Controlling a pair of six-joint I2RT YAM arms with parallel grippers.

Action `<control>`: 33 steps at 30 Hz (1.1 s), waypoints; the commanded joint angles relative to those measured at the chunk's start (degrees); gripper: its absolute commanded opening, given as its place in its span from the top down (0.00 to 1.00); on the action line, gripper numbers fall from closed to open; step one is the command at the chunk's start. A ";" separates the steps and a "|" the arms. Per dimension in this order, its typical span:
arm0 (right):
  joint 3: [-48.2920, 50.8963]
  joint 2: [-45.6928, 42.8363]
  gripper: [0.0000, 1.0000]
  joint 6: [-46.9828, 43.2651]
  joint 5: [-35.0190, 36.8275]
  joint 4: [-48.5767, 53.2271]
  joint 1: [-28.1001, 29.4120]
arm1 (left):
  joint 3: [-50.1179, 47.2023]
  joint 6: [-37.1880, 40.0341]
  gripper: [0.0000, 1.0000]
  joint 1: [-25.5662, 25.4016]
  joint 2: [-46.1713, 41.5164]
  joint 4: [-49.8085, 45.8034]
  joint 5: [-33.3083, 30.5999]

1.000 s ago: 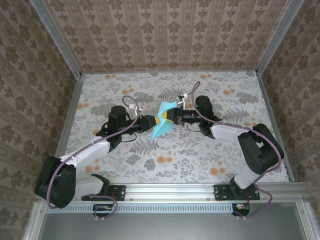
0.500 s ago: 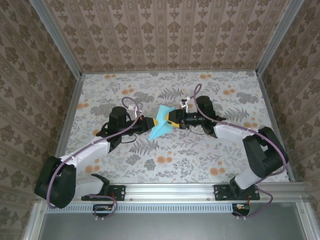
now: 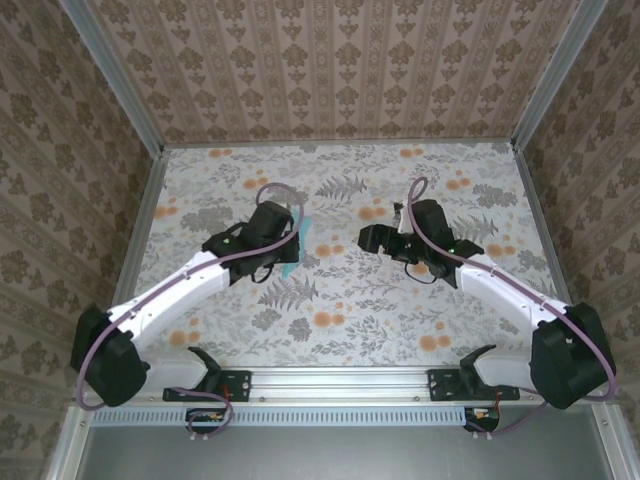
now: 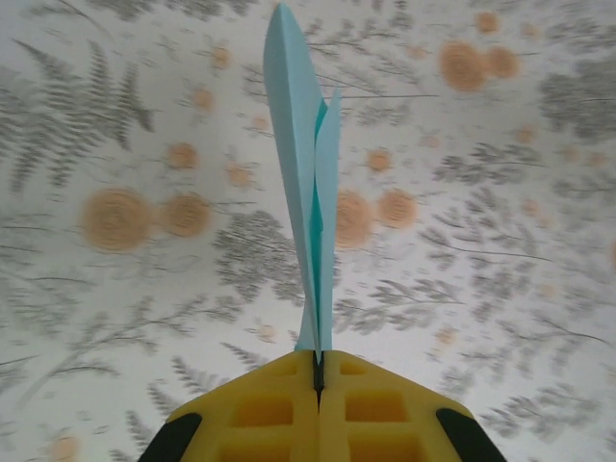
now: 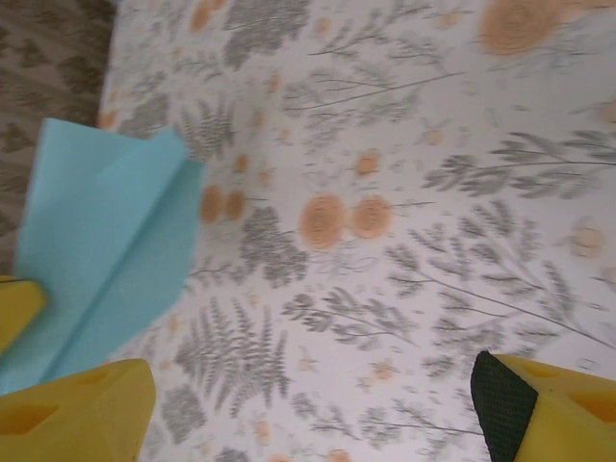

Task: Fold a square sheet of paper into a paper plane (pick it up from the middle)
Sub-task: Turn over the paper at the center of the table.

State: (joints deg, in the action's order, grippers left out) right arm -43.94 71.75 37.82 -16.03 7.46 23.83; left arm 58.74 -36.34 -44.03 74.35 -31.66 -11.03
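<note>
Left wrist: slim creased paper plane (image 4: pixel 313 192) clamped in left gripper (image 4: pixel 318 371); right gripper (image 5: pixel 308 414) agape.

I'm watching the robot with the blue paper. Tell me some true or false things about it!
1. The left gripper is pinching the turquoise paper. True.
2. The right gripper is squeezing the paper too. False: its fingers are wide open and off to the side of the paper.
3. The paper is one flat, unfolded square. False: it is folded into a slim, pointed shape that sticks out from the left gripper.
4. The table has flowers and leaves printed on it. True.
</note>
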 commanded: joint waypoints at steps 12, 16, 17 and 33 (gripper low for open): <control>6.08 -7.18 0.12 0.69 18.54 6.83 -0.37 | 19.27 -7.83 0.92 -8.87 27.75 -19.26 -23.23; 6.72 -7.85 0.12 1.33 18.67 7.43 -0.89 | 20.27 -7.80 0.82 -8.84 31.61 -12.86 -12.95; 6.83 -8.02 0.12 1.33 18.60 7.43 -1.03 | 20.19 -7.56 0.79 -8.68 32.02 -11.18 -10.48; -0.42 3.62 0.28 1.57 10.94 1.94 10.24 | 0.79 -8.65 0.34 6.63 14.26 9.13 15.26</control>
State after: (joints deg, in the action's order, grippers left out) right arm -40.64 72.53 39.05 -3.49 12.38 29.47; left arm 62.83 -44.01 -39.64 91.83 -24.75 1.45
